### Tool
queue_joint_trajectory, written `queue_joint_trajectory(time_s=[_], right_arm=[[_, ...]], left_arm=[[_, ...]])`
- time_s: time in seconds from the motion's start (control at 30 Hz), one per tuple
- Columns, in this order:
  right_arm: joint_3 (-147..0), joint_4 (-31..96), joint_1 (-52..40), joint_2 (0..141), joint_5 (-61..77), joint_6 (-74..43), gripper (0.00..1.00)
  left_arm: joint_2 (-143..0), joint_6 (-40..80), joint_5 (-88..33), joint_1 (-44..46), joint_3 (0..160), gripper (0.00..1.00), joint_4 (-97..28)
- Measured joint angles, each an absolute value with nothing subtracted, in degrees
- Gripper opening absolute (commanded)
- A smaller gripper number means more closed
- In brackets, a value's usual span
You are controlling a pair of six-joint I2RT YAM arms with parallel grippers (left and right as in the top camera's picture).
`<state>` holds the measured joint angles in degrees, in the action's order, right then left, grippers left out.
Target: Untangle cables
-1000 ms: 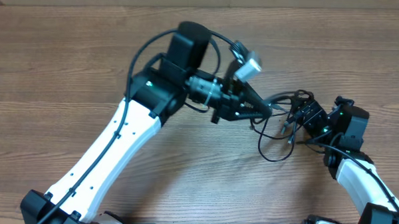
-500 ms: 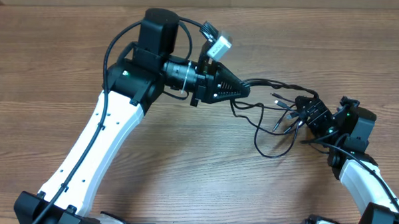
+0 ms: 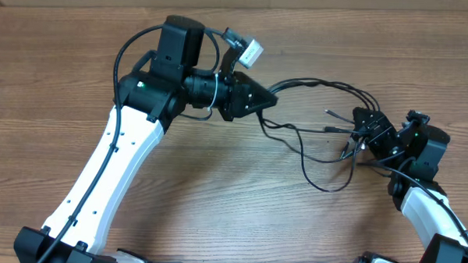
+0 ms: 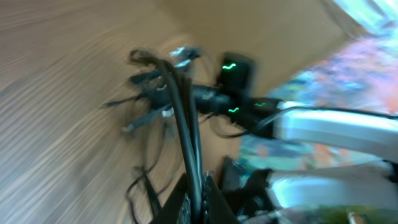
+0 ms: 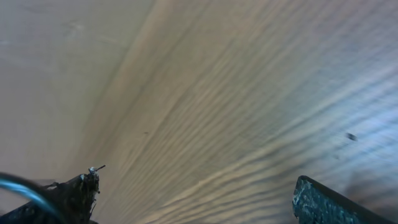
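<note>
Several thin black cables [image 3: 321, 82] curve slackly across the wooden table between my two grippers. My left gripper [image 3: 271, 98] is shut on a bunch of the strands. In the left wrist view the cables [image 4: 180, 106] run straight out from between my left gripper's [image 4: 197, 178] jaws towards the right arm. More strands hang in loose loops [image 3: 327, 184] on the table. My right gripper [image 3: 357, 134] is open among small plug ends [image 3: 330, 113], and cables drape round one finger. In the right wrist view my right gripper [image 5: 194, 182] has only bare table between its wide-apart fingers, and a plug tip [image 5: 93, 169] shows by the left finger.
The wooden table [image 3: 216, 193] fills the view. My left arm [image 3: 116, 166] runs from the bottom left up to the middle. My right arm [image 3: 423, 204] stands at the right edge, and my left arm's thicker black cable [image 3: 131, 46] loops above the left wrist.
My left gripper has pulled back to the left and away with the strands, drawing the tangle out into long slack curves. My right gripper has shifted slightly right.
</note>
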<state>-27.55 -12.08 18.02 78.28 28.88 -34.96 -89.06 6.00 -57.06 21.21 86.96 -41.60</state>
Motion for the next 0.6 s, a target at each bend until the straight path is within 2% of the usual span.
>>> queue_joint_trajectory(time_s=[0.2,0.6], right_arm=[[-27.55,-16.36,18.04,78.32,34.22,-35.62,1.00],[-27.55,-16.93,18.35,78.32,40.32,-37.50,1.00]], left_arm=[[-89.03,5.48,-47.46,21.21,86.98,0.04,-46.06],[-88.92,5.41,-41.74,21.21,86.98,0.04,-46.74]])
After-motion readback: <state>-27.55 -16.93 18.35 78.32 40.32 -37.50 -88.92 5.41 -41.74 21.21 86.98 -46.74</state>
